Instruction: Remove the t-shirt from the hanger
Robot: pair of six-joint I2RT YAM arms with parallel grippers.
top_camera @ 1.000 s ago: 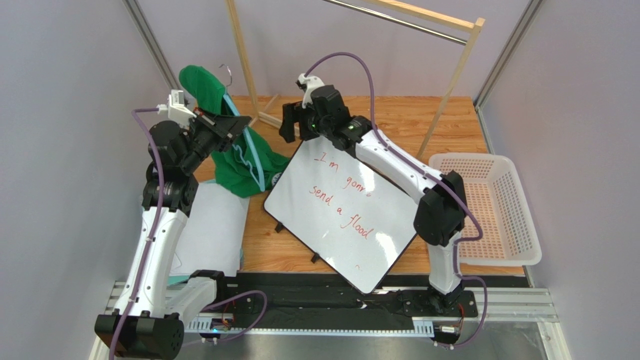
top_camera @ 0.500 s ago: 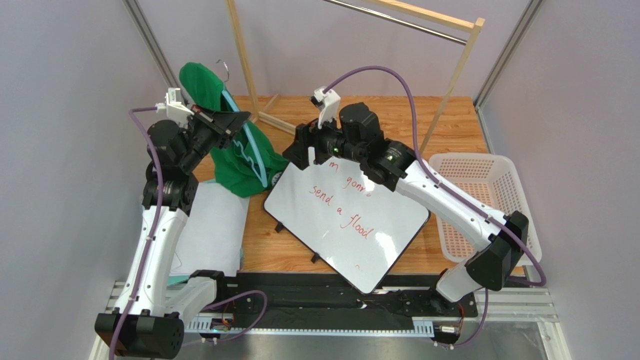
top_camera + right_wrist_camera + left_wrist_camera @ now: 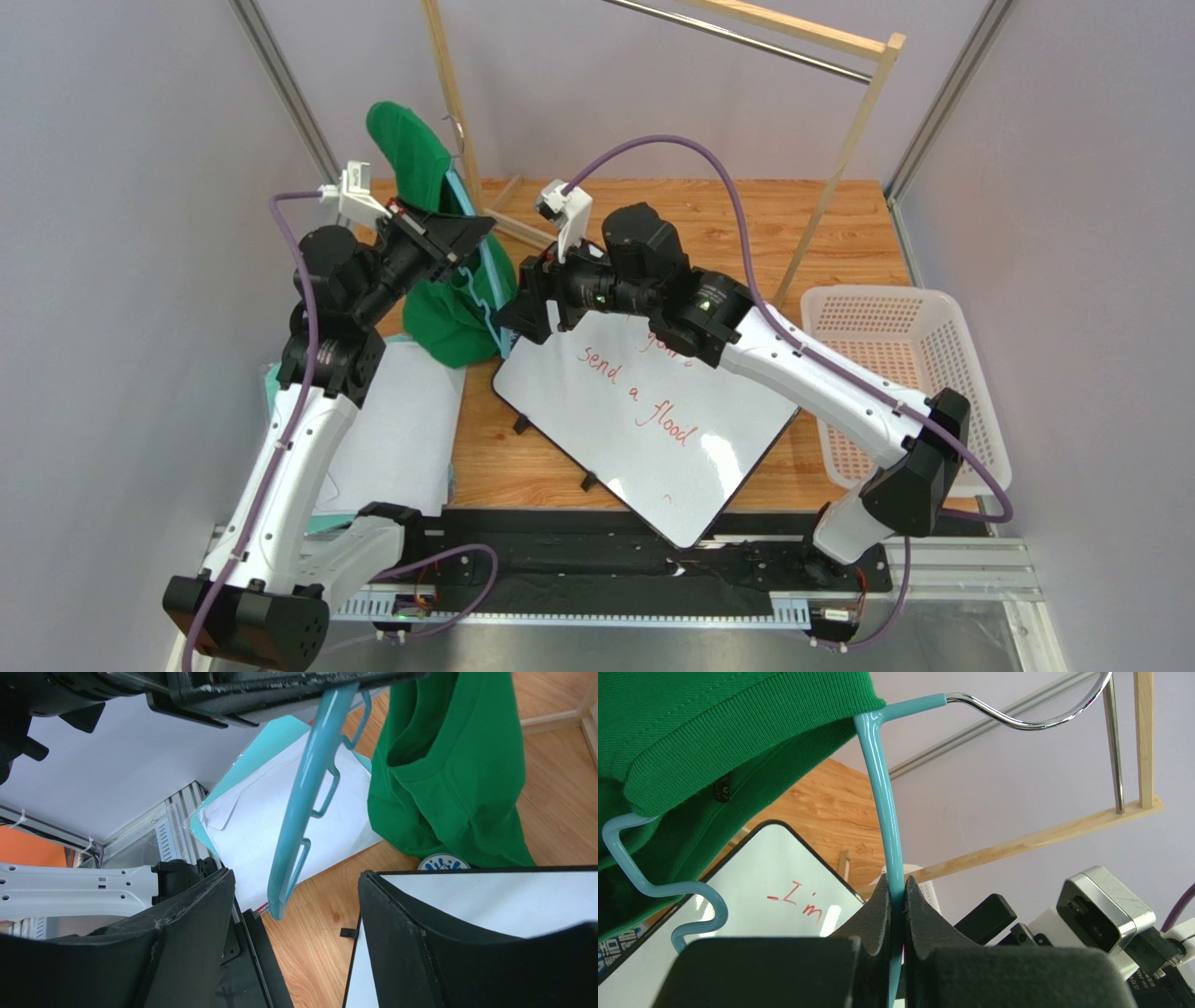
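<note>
Over the far-left bench [image 3: 786, 210] corner, my left claw [image 3: 898, 885] pinches the teal hanger [image 3: 880, 763], green t-shirt [image 3: 703, 721] draped on it; my spread right claw [image 3: 295, 882] faces its bare arm, whiteboard [image 3: 491, 913] edge below.

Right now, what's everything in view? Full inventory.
t-shirt: 1, dark green, draped on hanger, back left
hanger: 1, teal, metal hook, held aloft
whiteboard: 1, white, red writing, table centre
rack: 1, wood, metal rail, rear
basket: 1, white, right edge
papers: several, white over teal, front left
table: 1, wood
left end effector: 1, black, shut on hanger
right end effector: 1, black, open, near hanger's lower end
</note>
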